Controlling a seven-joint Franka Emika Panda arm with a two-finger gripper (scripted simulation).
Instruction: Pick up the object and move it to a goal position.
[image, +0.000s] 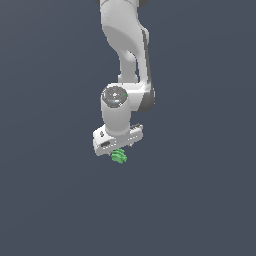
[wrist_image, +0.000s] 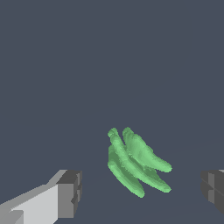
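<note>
The object (image: 119, 157) is a tiny bright green lump with ridged, layered lobes. In the exterior view it shows just under the white gripper (image: 116, 150), whose hand hides the fingers. In the wrist view the object (wrist_image: 136, 162) lies on the grey floor between the two fingers (wrist_image: 70, 194), which stand wide apart on either side of it. Neither finger touches it. The gripper (wrist_image: 141, 190) is open.
The white arm (image: 125, 55) comes down from the top of the exterior view. The floor (image: 50, 200) is plain dark grey all around, with no other thing in view.
</note>
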